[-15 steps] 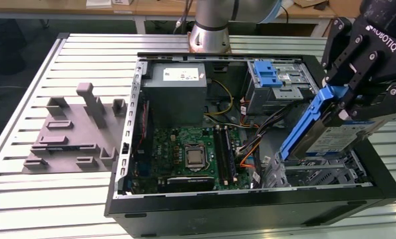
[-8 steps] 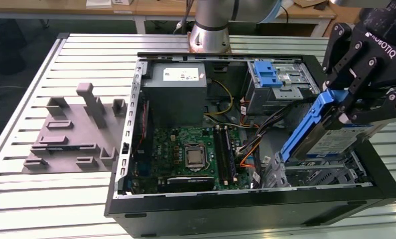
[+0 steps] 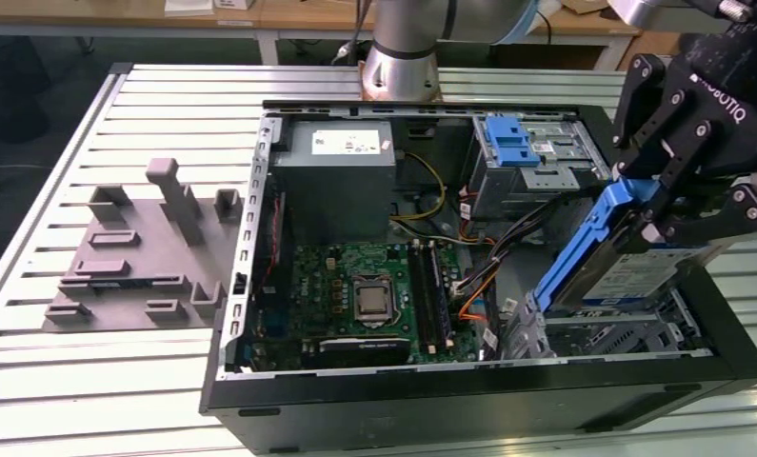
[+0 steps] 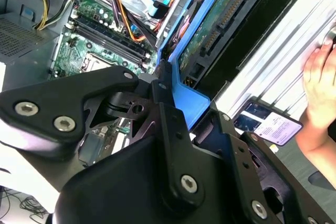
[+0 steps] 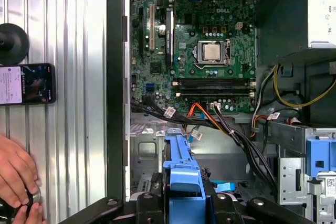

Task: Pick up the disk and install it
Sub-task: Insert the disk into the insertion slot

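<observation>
The disk (image 3: 629, 274), a silver drive with a white-and-blue label in a blue caddy, hangs tilted above the open computer case (image 3: 480, 392) at the exterior view's right. My gripper (image 3: 689, 217) is shut on its upper end, one black finger on each side of the blue frame. Below it lies a silver metal bay (image 3: 607, 338) in the case's near right corner. In the second wrist view the disk's green circuit board (image 4: 210, 30) faces the camera beyond my gripper (image 4: 168, 103). In the first wrist view the caddy (image 5: 181, 174) juts out between the fingers (image 5: 223, 205).
Inside the case are the motherboard (image 3: 366, 295), a grey power-supply box (image 3: 340, 167), a blue-latched drive cage (image 3: 525, 152) and loose cables (image 5: 220, 124). A grey fixture (image 3: 137, 248) lies on the slatted table. A person's hand (image 5: 16, 177) and a phone (image 5: 26, 84) rest beside the case.
</observation>
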You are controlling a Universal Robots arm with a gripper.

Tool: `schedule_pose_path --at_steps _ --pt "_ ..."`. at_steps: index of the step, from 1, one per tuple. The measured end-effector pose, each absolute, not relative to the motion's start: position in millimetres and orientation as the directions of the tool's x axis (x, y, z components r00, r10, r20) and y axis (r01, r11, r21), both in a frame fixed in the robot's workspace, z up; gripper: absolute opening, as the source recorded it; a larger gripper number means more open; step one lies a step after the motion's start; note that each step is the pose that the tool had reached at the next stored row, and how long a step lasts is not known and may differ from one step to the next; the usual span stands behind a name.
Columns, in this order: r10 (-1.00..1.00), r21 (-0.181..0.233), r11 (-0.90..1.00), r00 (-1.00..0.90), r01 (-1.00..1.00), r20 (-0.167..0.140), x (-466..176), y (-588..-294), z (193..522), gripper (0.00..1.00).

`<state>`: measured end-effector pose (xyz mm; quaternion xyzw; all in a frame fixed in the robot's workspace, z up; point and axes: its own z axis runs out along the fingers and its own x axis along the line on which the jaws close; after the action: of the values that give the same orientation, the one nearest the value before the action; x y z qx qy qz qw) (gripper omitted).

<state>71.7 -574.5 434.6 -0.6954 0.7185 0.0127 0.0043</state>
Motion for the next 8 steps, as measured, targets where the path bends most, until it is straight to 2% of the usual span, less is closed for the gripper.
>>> schedule_pose_path --at_steps 8 --pt "-0.999 0.012 0.032 -0.033 -0.999 -0.024 71.7 -574.6 426.0 0.36"
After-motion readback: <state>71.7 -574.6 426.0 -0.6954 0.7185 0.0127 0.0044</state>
